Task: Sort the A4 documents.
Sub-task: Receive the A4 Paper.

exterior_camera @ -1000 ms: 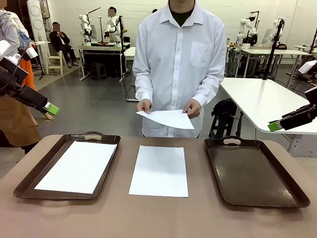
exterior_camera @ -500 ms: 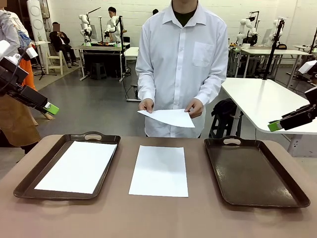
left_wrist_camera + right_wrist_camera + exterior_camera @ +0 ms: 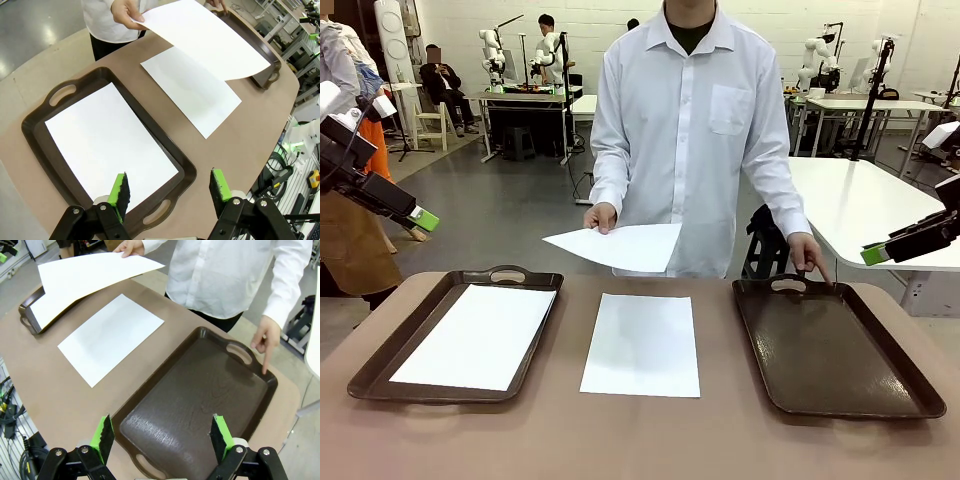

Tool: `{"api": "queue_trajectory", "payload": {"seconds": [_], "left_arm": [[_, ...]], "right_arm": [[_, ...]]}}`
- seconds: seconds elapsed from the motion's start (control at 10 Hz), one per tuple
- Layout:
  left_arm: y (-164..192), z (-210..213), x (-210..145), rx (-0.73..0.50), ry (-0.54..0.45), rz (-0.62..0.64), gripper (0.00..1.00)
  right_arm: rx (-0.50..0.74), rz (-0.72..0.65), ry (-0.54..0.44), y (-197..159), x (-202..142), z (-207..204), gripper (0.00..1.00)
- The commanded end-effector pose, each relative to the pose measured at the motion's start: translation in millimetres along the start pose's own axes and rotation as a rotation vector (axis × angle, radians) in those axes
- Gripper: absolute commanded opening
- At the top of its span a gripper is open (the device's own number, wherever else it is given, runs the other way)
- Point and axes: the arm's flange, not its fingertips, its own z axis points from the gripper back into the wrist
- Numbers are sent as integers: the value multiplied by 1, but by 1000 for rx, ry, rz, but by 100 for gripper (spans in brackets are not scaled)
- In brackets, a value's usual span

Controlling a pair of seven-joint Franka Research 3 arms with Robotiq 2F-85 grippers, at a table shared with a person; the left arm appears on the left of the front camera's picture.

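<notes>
"So, where are the papers right now?"

"One tray sheet (image 3: pixel 475 335) lies flat inside the left tray (image 3: pixel 380 375), at the lower left of the front view. The middle sheet (image 3: pixel 642 343) lies on the bare counter (image 3: pixel 640 440) between the two trays and touches neither. The held sheet (image 3: pixel 620 246) is up in the air above the far edge of the counter. The person's hand (image 3: pixel 600 217) pinches it at one corner."

"And the other hand (image 3: pixel 807 255)?"

"It is at the far handle of the right tray (image 3: pixel 840 350), which has no paper in it. A finger seems to point down at the rim."

"What about the robot?"

"The left pincer (image 3: pixel 423 218) hangs high at the left edge. Its jaws are wide apart and there is nothing between them. The right pincer (image 3: pixel 875 253) hangs high at the right edge, also wide open and holding nothing."

"Which step is this?"

"I think the sorting is only partly done. The person seems to be offering a sheet and showing where it goes."

"What does the next move need?"

"My guess is that a pincer must reach in, take the held sheet by a free edge and lay it flat in a tray. Paper is thin and floppy, so the grip should be gentle."
</notes>
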Motion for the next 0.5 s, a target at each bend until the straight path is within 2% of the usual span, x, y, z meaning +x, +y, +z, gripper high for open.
{"api": "queue_trajectory", "payload": {"seconds": [0.0, 0.4], "left_arm": [[0, 0, -2, 0, 0, -21, 83], [0, 0, -2, 0, 0, -21, 83]], "right_arm": [[12, -3, -4, 0, 0, -2, 100], [12, -3, -4, 0, 0, -2, 100]]}}
